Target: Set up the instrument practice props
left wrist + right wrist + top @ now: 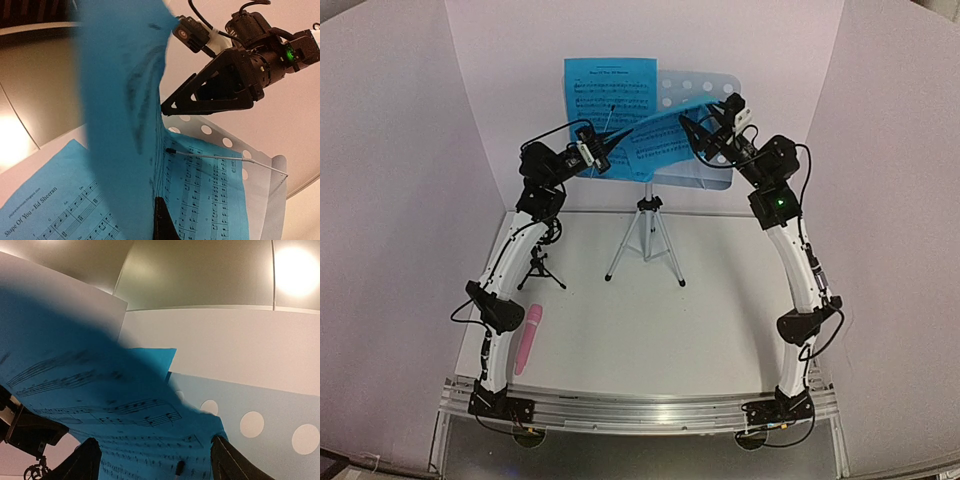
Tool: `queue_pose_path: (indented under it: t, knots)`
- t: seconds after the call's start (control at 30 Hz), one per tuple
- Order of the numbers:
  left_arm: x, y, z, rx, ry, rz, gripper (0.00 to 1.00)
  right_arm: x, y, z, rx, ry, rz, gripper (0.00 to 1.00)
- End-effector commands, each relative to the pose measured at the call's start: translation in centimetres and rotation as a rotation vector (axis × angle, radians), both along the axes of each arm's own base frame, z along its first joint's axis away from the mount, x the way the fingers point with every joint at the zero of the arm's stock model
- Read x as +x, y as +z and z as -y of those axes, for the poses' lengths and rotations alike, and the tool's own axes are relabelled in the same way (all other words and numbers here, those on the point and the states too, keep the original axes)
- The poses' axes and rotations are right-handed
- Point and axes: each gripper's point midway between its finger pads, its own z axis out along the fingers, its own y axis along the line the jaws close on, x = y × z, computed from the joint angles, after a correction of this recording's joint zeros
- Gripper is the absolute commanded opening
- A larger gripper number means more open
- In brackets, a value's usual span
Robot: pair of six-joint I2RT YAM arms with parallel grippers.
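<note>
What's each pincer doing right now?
Left pincer: closed on the curled sheet-music page.
Right pincer: open, holding nothing.

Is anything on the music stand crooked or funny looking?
Yes. The right-hand sheet-music page is flopping forward in a curl instead of lying flat against the music stand. The other page sits flat and straight.
</note>
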Motion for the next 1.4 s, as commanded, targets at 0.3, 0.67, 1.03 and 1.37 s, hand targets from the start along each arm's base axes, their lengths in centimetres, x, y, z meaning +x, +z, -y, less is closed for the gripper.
queue_pose_path:
  t: [0.3,0.67,1.03,1.37]
  knots:
    - [-0.6,-0.9,1.0,0.040,-0.004,0.115,0.00,-4.0,1.0,3.4,-0.007,-0.085,0.013,0.71]
    - [-1.0,-1.0,0.9,0.063,-0.008,0.127,0.00,-6.0,2.1,2.5,-0.111,-0.060,0.174,0.73]
    - [-1.2,-1.2,1.0,0.086,-0.012,0.132,0.00,-6.1,1.9,0.8,-0.214,-0.015,0.249,0.72]
    - [-1.2,-0.9,0.8,0.071,-0.011,0.117,0.00,-7.0,2.0,1.0,-0.238,-0.014,0.269,0.64]
